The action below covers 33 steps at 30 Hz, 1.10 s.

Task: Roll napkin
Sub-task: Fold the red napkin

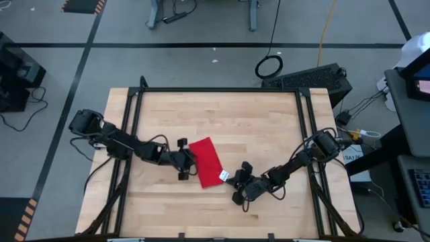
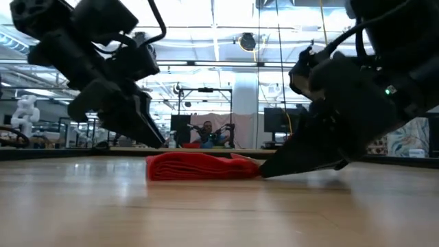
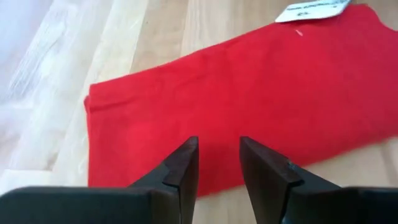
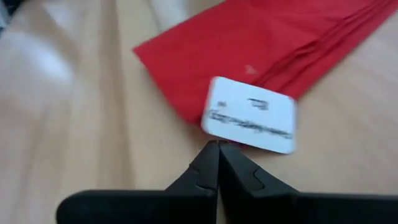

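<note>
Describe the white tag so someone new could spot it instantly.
On the wooden table, find the folded red napkin lying between the two grippers. The white tag sticks out at the napkin's corner nearest the shut right gripper. It is the only white, printed rectangle there, stark against red cloth.

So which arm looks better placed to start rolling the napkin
Probably the left. Its pincer hangs open right over the long edge of the napkin, ready to pinch. The right pincer is shut, pointing at the corner by the white tag.
</note>
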Tool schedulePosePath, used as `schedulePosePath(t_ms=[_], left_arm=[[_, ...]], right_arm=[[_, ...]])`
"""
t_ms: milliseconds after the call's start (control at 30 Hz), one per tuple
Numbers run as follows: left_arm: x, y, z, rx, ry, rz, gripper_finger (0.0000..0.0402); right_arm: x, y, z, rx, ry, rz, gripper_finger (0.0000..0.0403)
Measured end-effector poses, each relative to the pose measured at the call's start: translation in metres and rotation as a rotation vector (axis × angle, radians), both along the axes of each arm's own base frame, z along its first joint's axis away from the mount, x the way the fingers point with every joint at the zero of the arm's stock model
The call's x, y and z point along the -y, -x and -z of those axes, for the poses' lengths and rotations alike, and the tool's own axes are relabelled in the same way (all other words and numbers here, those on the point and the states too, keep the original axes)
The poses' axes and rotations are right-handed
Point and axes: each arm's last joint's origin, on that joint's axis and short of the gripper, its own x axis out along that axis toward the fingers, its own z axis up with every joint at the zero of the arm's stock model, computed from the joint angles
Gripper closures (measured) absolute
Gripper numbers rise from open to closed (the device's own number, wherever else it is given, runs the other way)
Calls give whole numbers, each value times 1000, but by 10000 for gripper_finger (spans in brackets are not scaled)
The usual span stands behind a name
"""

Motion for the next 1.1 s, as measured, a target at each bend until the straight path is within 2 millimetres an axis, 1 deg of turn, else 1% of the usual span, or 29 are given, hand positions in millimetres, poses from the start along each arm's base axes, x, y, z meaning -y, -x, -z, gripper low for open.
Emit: schedulePosePath(t_ms=[133, 233, 333, 433, 533, 600, 667, 767, 833, 933, 1000, 1100], left_arm=[[-7, -2, -2, 7, 5, 14, 279], [-3, -2, -6, 35, 41, 16, 279], [9, 1, -6, 34, 115, 25, 279], [27, 5, -5, 44, 164, 15, 279], [45, 12, 1, 51, 164, -20, 279], [54, 15, 6, 52, 146, -46, 279], [59, 17, 15, 38, 112, -68, 279], [58, 16, 30, 14, 48, -94, 279], [56, 12, 37, 20, 10, -110, 279], [53, 6, 40, 43, -16, -99, 279], [50, 3, 39, 57, -37, -80, 279], [40, -2, 39, 62, -75, -80, 279]], right_arm=[[-8, 1, -7, -6, -38, -41, 403], [-13, 5, -16, -41, -71, -116, 403], [-12, 12, -27, -83, -38, -134, 403], [-5, 16, -33, -112, 72, -79, 403], [7, 13, -32, -107, 199, 4, 403], [15, 6, -31, -86, 234, 38, 403], [23, -1, -28, -78, 241, 43, 403], [31, -11, -23, -46, 208, 14, 403], [33, -15, -19, -42, 184, -5, 403], [33, -14, -11, -64, 147, -2, 403], [30, -13, -6, -74, 121, -7, 403], [21, -10, -2, -67, 77, -6, 403]])
